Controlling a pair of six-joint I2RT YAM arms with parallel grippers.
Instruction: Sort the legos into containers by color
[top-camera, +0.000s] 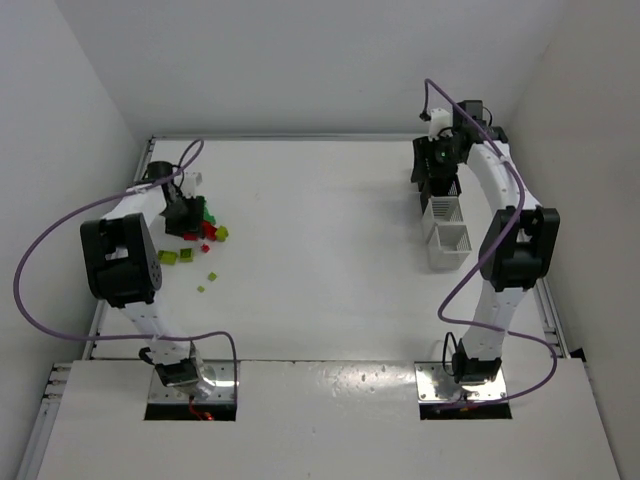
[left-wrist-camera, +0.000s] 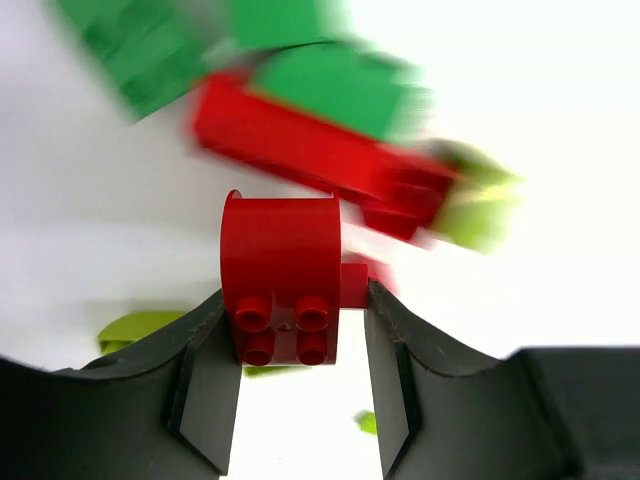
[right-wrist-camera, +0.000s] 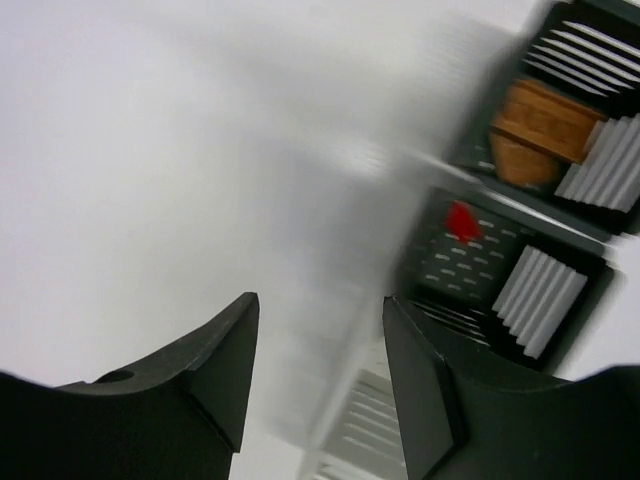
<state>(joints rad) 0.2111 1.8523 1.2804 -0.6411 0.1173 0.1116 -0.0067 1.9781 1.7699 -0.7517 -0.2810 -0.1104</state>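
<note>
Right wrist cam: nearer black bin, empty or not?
Not empty: one red brick lies on the floor of the black bin. View is blurred; nothing else shows inside.

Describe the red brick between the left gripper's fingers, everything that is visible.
The red brick is glossy plastic by its look, with a rounded far edge and four studs in a square facing the camera. It stands between the fingers of the left gripper, close against both; it is gripped.
</note>
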